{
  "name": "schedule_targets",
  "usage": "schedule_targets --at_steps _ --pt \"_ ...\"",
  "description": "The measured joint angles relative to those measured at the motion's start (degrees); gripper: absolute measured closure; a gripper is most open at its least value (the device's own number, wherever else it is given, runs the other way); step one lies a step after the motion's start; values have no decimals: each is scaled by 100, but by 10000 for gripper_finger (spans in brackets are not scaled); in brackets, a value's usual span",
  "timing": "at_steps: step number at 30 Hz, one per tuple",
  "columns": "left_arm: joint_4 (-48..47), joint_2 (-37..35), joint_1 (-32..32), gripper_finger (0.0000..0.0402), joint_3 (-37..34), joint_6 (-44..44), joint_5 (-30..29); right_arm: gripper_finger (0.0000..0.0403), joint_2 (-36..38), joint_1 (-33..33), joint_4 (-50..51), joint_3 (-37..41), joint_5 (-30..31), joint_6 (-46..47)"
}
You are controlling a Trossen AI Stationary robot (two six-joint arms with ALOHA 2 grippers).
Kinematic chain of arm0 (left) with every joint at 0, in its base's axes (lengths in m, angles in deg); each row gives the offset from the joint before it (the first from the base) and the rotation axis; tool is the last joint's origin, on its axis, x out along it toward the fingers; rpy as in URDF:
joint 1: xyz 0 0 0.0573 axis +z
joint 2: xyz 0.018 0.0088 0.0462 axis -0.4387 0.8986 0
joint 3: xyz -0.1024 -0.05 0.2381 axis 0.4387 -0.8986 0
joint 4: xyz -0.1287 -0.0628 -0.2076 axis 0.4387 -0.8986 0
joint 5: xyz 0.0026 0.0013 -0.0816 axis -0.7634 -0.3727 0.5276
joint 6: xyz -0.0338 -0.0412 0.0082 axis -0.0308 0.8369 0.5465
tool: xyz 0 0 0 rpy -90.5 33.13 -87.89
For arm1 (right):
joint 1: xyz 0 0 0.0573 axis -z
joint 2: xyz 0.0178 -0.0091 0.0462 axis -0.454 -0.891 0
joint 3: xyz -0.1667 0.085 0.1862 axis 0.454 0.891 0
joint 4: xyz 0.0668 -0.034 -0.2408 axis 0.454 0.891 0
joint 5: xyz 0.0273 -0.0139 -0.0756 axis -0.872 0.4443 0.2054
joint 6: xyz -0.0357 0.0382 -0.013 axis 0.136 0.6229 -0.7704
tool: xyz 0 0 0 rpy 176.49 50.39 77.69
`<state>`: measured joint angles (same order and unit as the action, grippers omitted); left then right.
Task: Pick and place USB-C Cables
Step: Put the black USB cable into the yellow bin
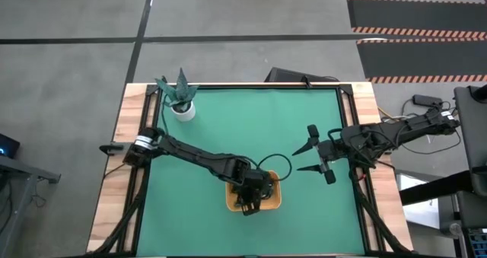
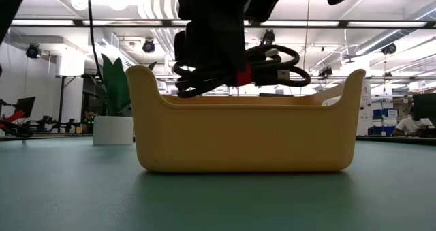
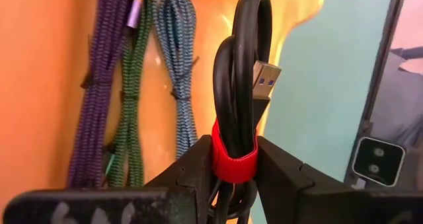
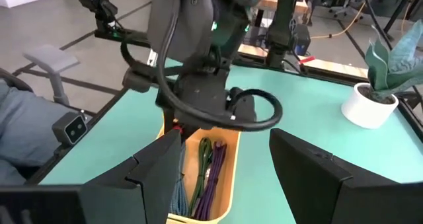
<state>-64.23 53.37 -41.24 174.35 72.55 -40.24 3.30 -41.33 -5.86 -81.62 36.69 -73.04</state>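
My left gripper (image 1: 255, 191) hangs over the orange tray (image 2: 245, 135) and is shut on the black cable bundle (image 3: 241, 65) with the red band. In the left wrist view the purple bundle (image 3: 99, 105), the green bundle (image 3: 129, 118) and the teal bundle (image 3: 182, 85) lie side by side, lengthwise, on the tray floor (image 3: 39, 65). My right gripper (image 1: 295, 160) is open. It hovers to the right of the tray and points toward it. My left gripper pinches the black bundle between its two fingers (image 3: 192, 164) at the red band (image 3: 232, 159). The fingers come from above, pointing down into the tray. The bundle is lifted clear at about rim height, and its loops and USB plug (image 2: 272, 64) stick out level beyond the fingers.
A small potted plant in a white pot (image 1: 180, 98) stands near the table's far left corner. Green mat (image 1: 190, 212) lies bare around the tray. A person's sleeve (image 4: 26, 131) shows beyond the table edge in the right wrist view.
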Motion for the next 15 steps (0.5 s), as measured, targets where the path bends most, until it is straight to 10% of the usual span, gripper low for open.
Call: schedule_targets --at_steps 15 --pt "-234 15 183 320 -95 -143 19 179 52 0 105 0 0 50"
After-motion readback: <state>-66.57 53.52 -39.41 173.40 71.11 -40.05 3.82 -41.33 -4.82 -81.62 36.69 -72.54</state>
